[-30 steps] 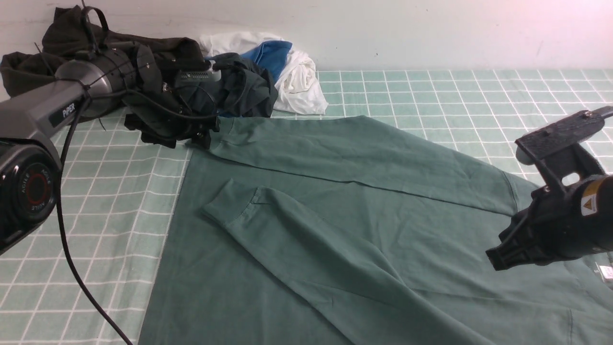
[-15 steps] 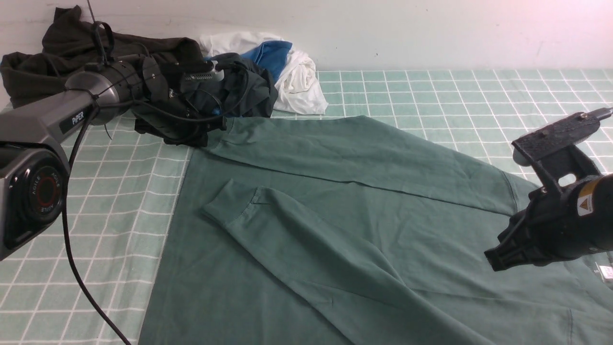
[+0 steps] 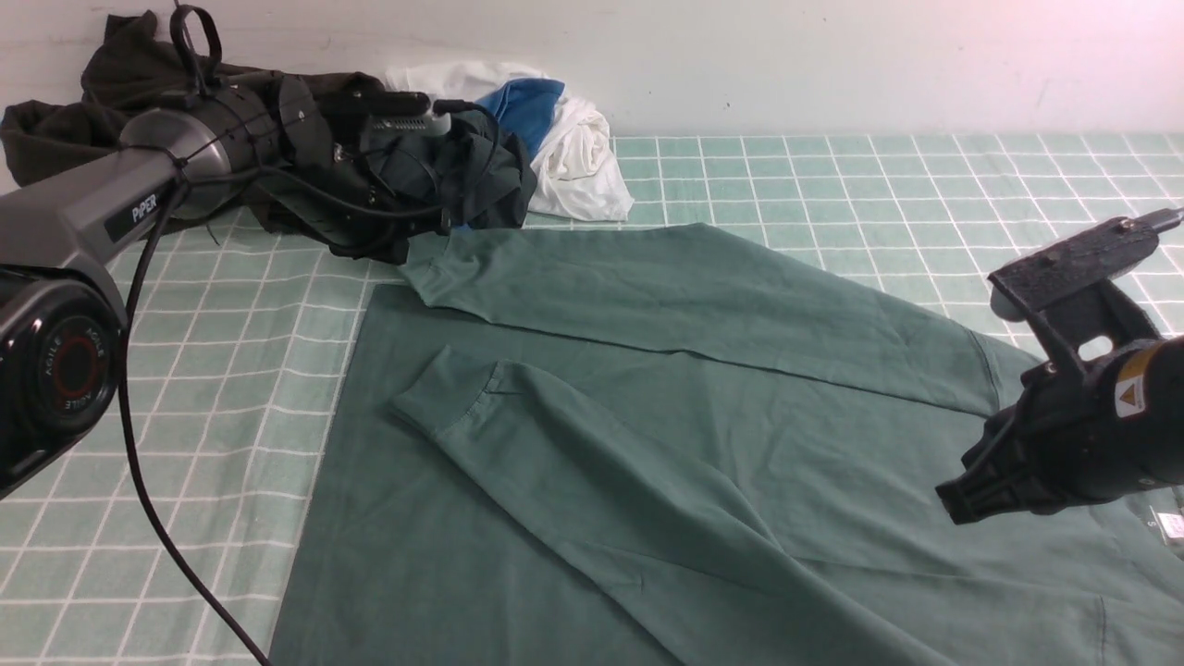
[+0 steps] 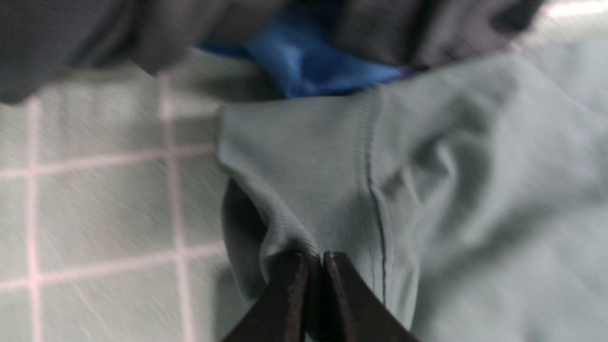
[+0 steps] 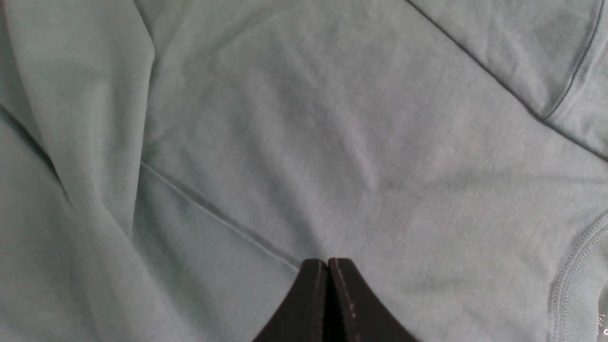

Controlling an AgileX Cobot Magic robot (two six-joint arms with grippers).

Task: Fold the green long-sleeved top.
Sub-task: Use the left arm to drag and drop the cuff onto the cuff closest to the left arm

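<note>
Sage-green cotton, the green long-sleeved top (image 3: 647,416) lies spread flat on the checked table (image 3: 832,176). It fills the near and middle ground, with both sleeves laid across its body toward the left. At the far left a dark garment (image 3: 55,129) is heaped against the wall, and a white and blue garment (image 3: 573,148) sits just beside it. In front of that heap the left gripper (image 4: 311,259) is pinched tight on the ribbed cuff (image 4: 294,156) of the far sleeve. A small fold of rib is bunched between its tips, and the cuff's edge is lifted a little. The near cuff (image 3: 444,393) lies loose on the body. At the right, the right gripper (image 5: 327,266) hangs over the chest area near the neckband, jaws pressed together on nothing. The cloth looks light, soft and limp. It should drape and drag rather than hold a shape, and a thin pinch may slip. The ribbed cuff and seamed edges seem the firmest places to take hold, lifted slowly so the sleeve trails flat.
</note>
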